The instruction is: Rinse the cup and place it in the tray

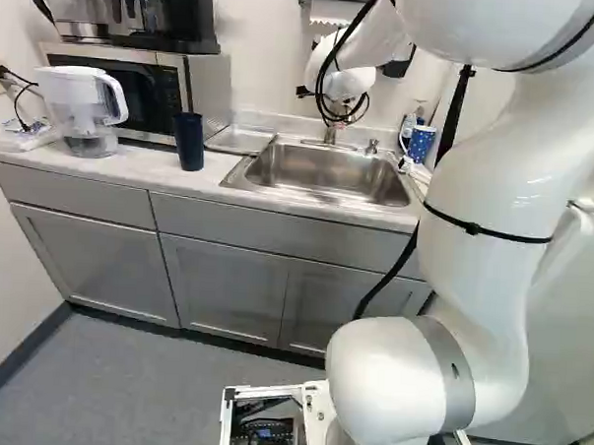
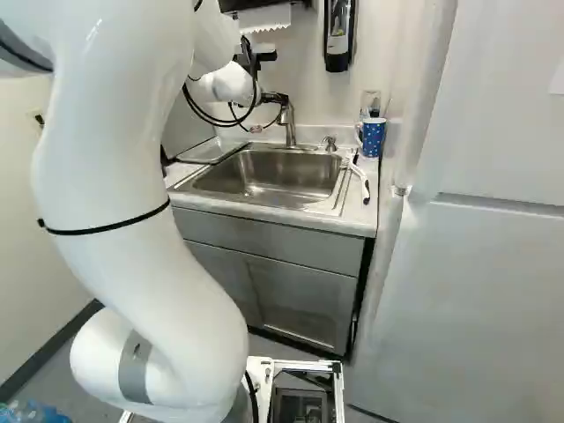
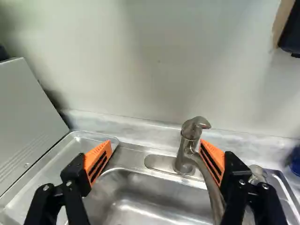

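My gripper (image 3: 156,142) is gaping wide; the dark cup (image 1: 188,142), probably light, slick, is standing at 9 o'clock from the sink (image 1: 329,172) (mid-wall grip advised).

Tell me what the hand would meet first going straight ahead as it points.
Likely the faucet, which one finger of the open hand overlaps in view; past it comes the wall. The gap to the faucet is hard to judge.

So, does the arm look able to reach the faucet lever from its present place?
Probably yes: the open gripper points toward the faucet lever, and nothing shows between them. The spout seems to run beside one finger, though, so it might get bumped.
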You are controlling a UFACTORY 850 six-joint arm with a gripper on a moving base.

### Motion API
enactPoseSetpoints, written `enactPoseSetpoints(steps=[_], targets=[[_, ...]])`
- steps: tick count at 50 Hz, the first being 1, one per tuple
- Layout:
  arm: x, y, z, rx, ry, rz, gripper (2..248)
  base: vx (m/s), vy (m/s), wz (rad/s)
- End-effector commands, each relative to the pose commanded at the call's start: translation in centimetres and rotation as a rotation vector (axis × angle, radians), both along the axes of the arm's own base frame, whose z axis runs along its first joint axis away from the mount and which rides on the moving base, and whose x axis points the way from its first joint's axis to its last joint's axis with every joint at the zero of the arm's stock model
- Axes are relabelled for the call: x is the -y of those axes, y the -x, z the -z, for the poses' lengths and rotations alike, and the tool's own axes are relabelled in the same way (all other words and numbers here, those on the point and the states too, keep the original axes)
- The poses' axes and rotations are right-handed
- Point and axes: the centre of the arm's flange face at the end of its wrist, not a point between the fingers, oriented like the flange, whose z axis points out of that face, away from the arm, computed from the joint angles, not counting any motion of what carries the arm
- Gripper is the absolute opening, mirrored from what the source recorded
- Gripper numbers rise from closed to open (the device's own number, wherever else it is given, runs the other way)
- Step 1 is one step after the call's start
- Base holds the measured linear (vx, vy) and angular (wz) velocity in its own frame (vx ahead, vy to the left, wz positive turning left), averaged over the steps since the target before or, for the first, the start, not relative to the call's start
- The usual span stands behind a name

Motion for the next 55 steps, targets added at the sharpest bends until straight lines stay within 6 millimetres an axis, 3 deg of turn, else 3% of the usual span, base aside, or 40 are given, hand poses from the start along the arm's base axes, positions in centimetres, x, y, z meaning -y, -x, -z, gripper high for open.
enactPoseSetpoints(steps=[29, 55], targets=[[0.0, -4.1, 0.5, -0.001, 0.000, 0.000, 247, 0.000, 0.000, 0.000], [0.0, -5.6, -0.2, 0.093, 0.001, 0.001, 247, 0.000, 0.000, 0.000]])
